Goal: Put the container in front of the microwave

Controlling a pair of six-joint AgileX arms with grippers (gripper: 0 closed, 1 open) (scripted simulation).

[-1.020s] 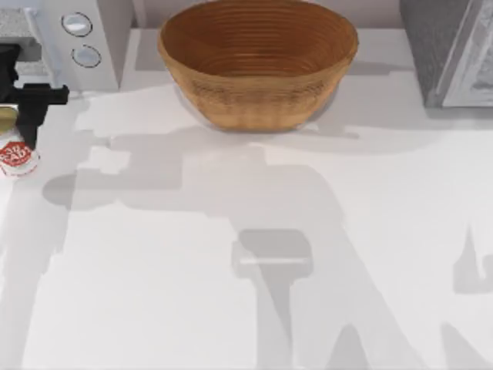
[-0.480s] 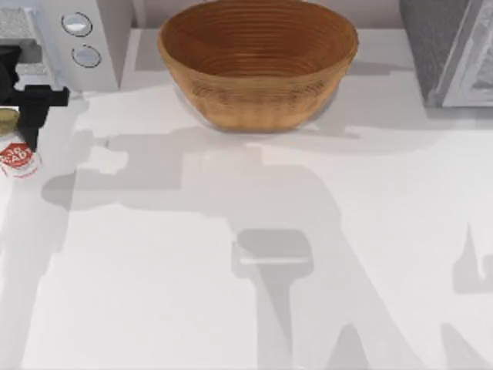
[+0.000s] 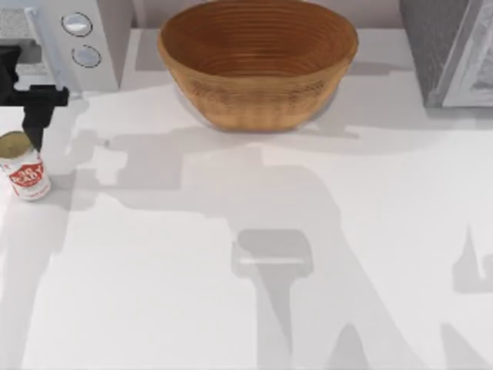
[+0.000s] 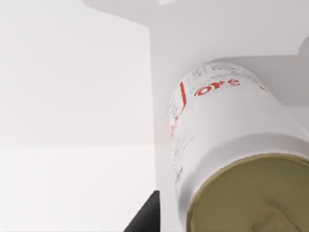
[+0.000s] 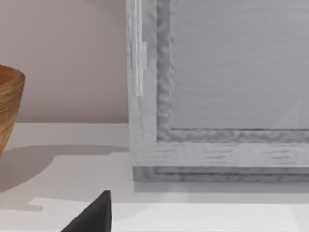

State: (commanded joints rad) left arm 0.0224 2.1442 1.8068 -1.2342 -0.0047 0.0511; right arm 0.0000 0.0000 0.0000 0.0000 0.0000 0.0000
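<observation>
container (image 3: 25, 167) upright, left pincer (image 3: 35, 116) beside, microwave (image 3: 73, 42) near

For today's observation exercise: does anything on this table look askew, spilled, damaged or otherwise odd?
Nothing stands out. The container stands upright on the table near the microwave, the left gripper just above it. The bowl sits level and intact.

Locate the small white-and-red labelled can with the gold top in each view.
Top view: small white-and-red can with gold top, far left edge, before the light grey dial microwave.
Left wrist view: close up, gold top nearest the camera.
Right wrist view: not in it.
Shared landmark: white table.
</observation>
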